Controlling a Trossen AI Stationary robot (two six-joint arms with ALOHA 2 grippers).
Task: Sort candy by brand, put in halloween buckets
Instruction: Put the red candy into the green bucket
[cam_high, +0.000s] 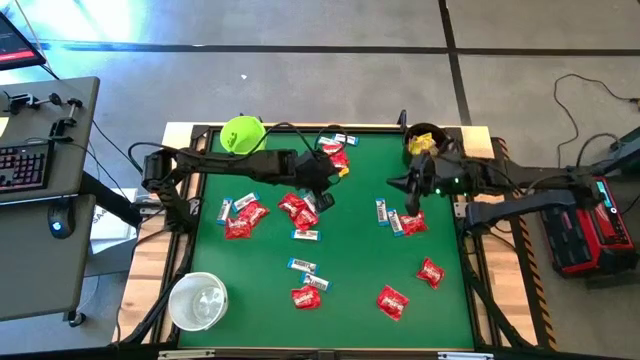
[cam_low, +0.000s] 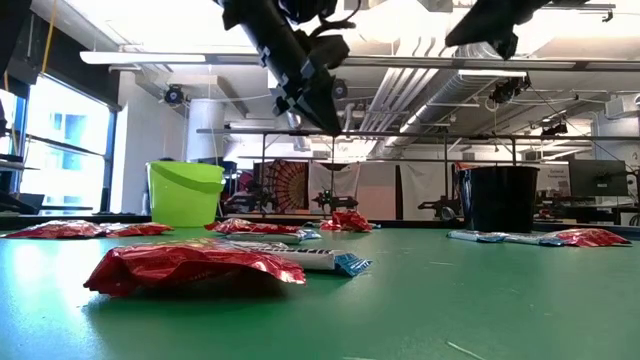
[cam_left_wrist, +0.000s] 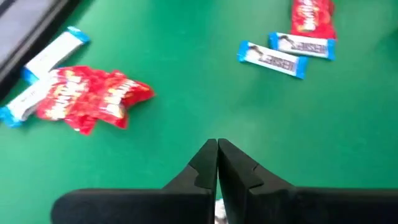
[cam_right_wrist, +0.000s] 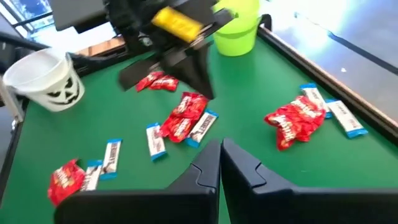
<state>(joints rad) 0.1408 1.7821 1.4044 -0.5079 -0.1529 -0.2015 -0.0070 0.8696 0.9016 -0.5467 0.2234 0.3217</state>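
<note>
Candy scattered just beneath left pincer

Black bucket's contents partly hidden beneath right arm; wrapper lettering unreadable.

Candy packets lie scattered across the table. One bucket stands at its far-left corner, another far-right, seemingly holding packets, a third near-left.

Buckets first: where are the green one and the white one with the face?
green bucket (cam_high: 242, 134), high view, on its open inside.
white bucket (cam_right_wrist: 45, 81), right wrist view, on its side wall above the printed face.
</note>
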